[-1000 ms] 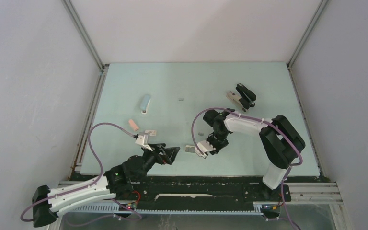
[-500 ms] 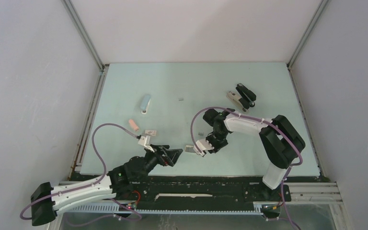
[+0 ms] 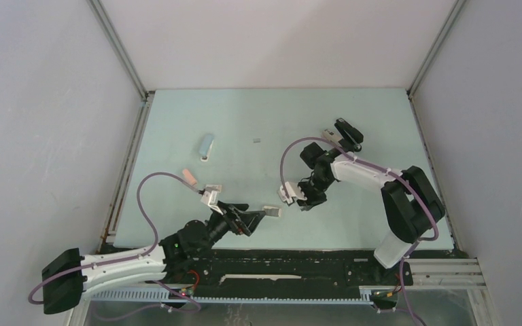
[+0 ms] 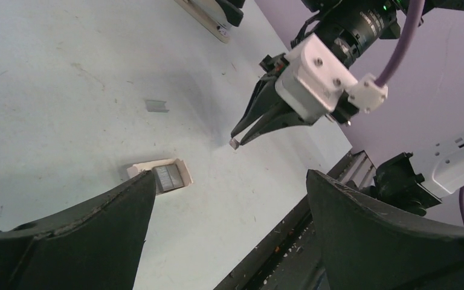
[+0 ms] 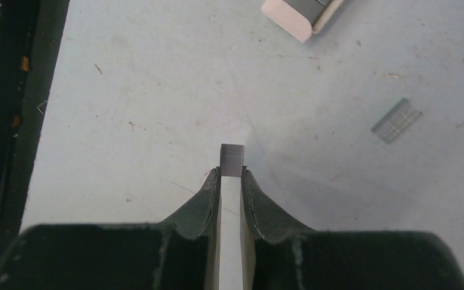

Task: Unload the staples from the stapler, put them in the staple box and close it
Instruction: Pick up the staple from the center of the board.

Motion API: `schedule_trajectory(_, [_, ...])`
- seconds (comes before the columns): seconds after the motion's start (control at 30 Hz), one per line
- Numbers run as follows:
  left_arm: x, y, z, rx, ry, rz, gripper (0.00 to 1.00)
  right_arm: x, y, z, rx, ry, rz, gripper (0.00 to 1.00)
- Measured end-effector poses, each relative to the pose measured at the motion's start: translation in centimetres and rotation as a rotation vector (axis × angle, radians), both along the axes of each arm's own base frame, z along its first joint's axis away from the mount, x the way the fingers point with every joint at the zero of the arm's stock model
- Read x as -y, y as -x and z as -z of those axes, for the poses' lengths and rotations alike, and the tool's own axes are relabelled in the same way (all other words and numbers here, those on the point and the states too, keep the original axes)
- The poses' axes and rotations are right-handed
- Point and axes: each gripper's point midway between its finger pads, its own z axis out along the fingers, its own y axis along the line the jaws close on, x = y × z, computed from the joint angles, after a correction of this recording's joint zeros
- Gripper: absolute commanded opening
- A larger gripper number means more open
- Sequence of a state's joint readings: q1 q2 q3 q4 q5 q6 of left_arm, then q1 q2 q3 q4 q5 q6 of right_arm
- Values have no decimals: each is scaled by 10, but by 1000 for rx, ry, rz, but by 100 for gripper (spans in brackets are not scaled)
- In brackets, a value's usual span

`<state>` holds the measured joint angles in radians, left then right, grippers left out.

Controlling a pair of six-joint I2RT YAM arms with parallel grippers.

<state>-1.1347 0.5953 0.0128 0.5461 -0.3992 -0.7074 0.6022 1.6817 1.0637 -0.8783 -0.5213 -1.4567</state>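
A short strip of staples (image 5: 231, 156) is pinched at the tips of the right gripper (image 5: 231, 172), above the table (image 5: 127, 90) near the small box (image 4: 163, 176), beside which the left gripper (image 4: 229, 178) is spread empty. The strip is best lowered close to the surface before release, so that nothing scatters.

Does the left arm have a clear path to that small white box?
Probably yes: left gripper is open, the box lies just ahead, nothing between; the right gripper hangs beyond it.
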Motion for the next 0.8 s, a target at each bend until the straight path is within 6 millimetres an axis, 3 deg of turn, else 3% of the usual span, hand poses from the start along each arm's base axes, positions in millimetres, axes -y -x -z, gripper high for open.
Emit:
schedule_trajectory(0.53, [7,-2,-31,103,73,17,100,5,3,-46,-235,-198,305,17])
schedule_trajectory(0.8, [12,-5,-30,115,68,16,100,1,4,-73,-374,-305,400,18])
